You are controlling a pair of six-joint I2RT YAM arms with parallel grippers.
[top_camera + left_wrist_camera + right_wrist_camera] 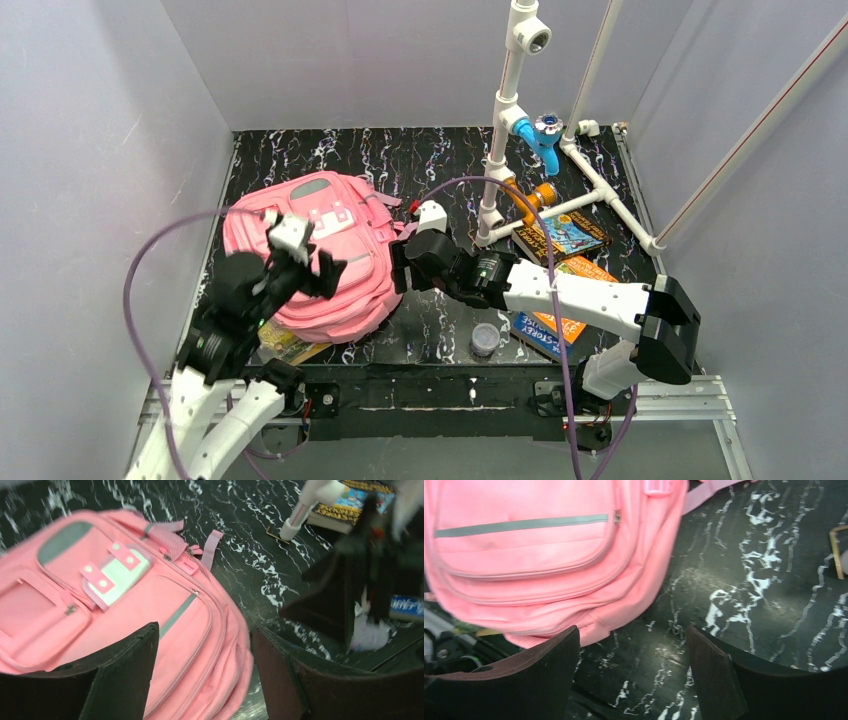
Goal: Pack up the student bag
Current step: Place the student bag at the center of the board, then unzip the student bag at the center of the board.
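Pink fabric marks the student bag (320, 250), lying front-up on the left half of the black, white-veined table (440, 330). Its near edge covers most of a book (285, 342) whose cover cannot be read. The only legible writing is "STOREY" on the orange-and-blue book (548, 330) that lies partly under the right arm. The title of a second book (565, 236) beside the white pipe frame (505, 120) is too small to read. The left gripper (312, 275) hovers over the bag with its jaws spread and nothing between them. The right gripper (402, 270), just off the bag's right edge, is likewise wide and empty above bare table. A small jar (485, 340) sits near the front edge. Plain pale walls (90, 150) enclose three sides.
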